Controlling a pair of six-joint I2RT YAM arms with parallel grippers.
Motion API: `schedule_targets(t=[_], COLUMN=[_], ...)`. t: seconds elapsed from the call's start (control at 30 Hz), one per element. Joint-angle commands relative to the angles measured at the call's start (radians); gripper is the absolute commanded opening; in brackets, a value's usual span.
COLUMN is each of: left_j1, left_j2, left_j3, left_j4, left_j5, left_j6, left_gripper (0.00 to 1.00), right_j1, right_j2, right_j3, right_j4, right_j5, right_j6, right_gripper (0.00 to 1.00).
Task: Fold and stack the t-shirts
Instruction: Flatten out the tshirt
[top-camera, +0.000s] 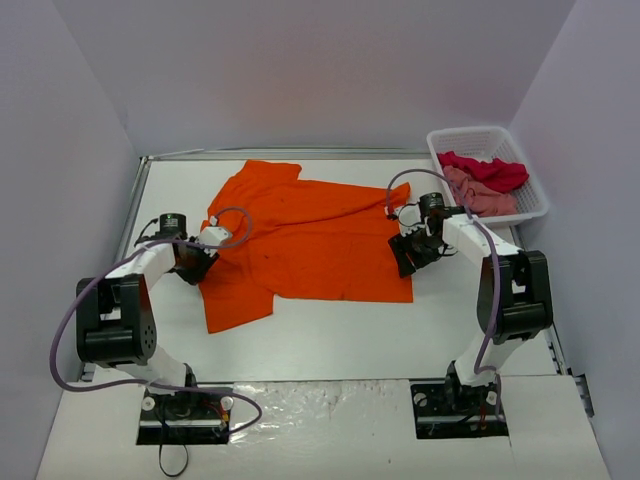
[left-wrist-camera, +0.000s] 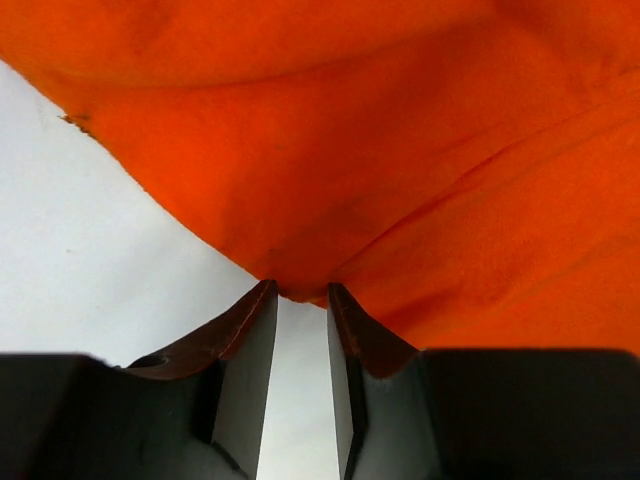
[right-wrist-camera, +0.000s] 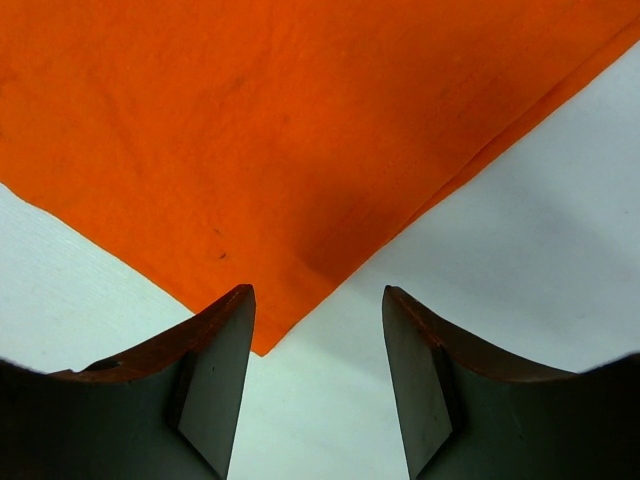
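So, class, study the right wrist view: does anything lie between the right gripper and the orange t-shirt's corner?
Nothing visible does. The right gripper has its jaws open, and a corner of the orange t-shirt lies flat on the white table, its tip reaching in between the two fingers.

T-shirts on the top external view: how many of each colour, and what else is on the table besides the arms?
orange t-shirt, spread on the table: 1
crimson red t-shirt, in the basket: 1
dusty pink t-shirt, in the basket: 1
white lattice basket: 1
Total: 4 things, 3 of them t-shirts
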Motion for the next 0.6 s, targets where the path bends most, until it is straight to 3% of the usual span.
schedule_targets(t=[0.0,0.13,0.23,0.57], left_j1=[0.006,0.007,0.007,0.006], left_j2=[0.007,0.006,0.004,-0.020], left_j3=[0.042,0.036,0.023,0.030], left_j4=[-0.050,-0.054,-0.053,-0.063], left_j5=[0.034,0.034,0.034,0.041], left_j6=[0.026,0.029,0.032,0.015], left_gripper=[0.26,0.17,0.03,0.02], right_j1=[0.001,0.001,-0.003,-0.002], right_j2=[-0.004,-0.015,-0.021,0.019], right_j3=[-0.018,-0.026,-0.026,0.092], right_j4=[-0.061,-0.093,-0.115,-0.291], right_j5=[0.014,0.012,0.015,0.035], right_j6=[-0.026,-0.040,-0.054,-0.134], right_gripper=[0.50,0.50,0.50,0.52])
